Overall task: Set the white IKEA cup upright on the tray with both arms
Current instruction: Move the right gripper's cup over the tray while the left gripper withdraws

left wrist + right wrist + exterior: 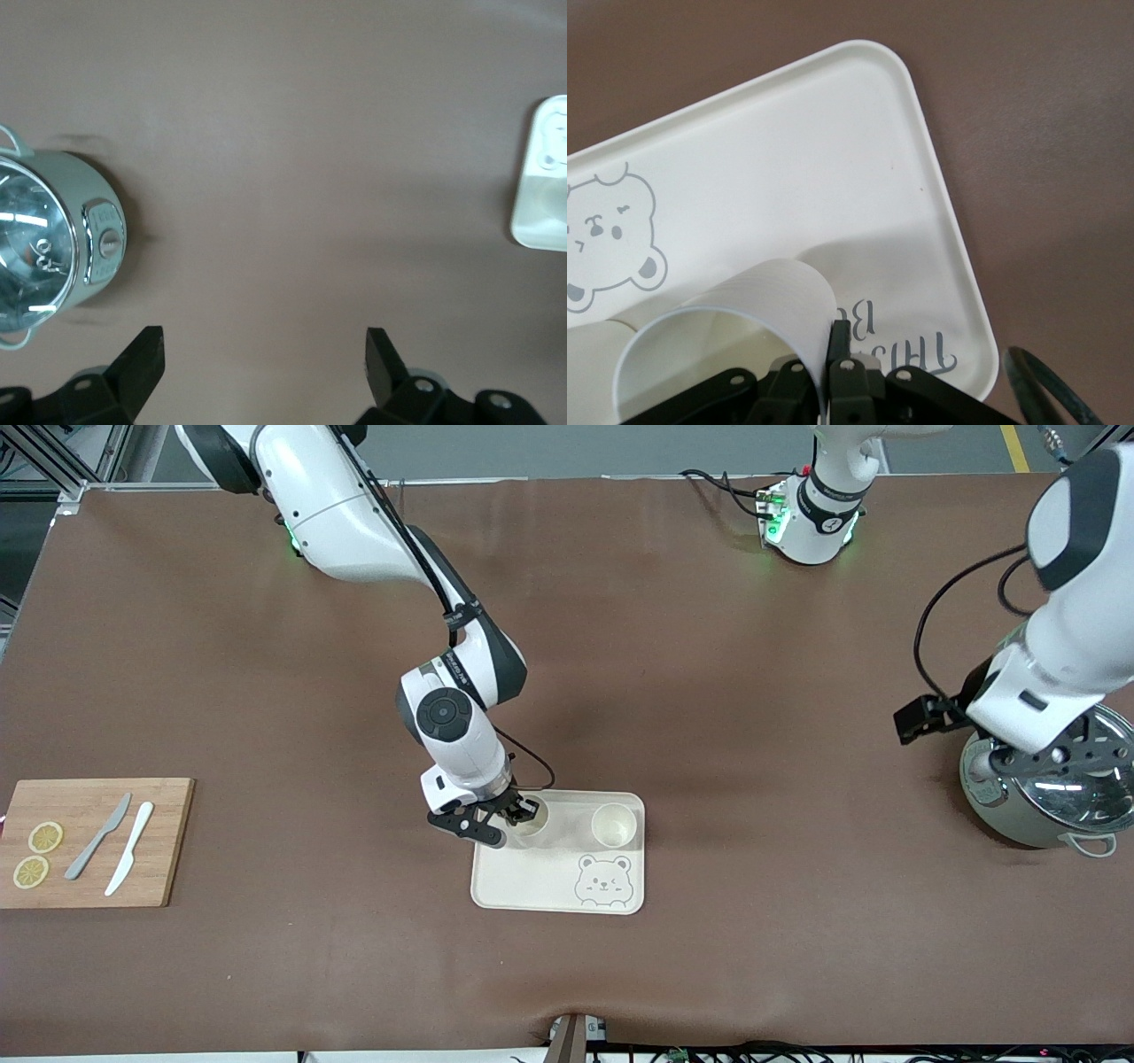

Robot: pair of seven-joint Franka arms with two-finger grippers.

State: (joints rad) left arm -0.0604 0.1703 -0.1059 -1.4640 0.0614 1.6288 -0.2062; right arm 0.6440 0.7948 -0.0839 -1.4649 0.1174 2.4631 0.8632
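A white cup (532, 822) stands upright at the corner of the cream bear tray (532, 886) that lies farther from the front camera, toward the right arm's end. My right gripper (518, 813) is shut on its rim. The right wrist view shows the cup's wall (771, 301) pinched by the right gripper (830, 347), one finger inside and one outside, above the tray (788, 159). Whether the cup's base touches the tray I cannot tell. A second white cup (613, 825) stands upright beside it on the tray. My left gripper (266, 354) waits open and empty above bare table beside the pot.
A steel pot (1054, 797) with a glass lid sits at the left arm's end, partly under that arm; it is also in the left wrist view (44, 239). A wooden cutting board (89, 841) with lemon slices and two knives lies at the right arm's end.
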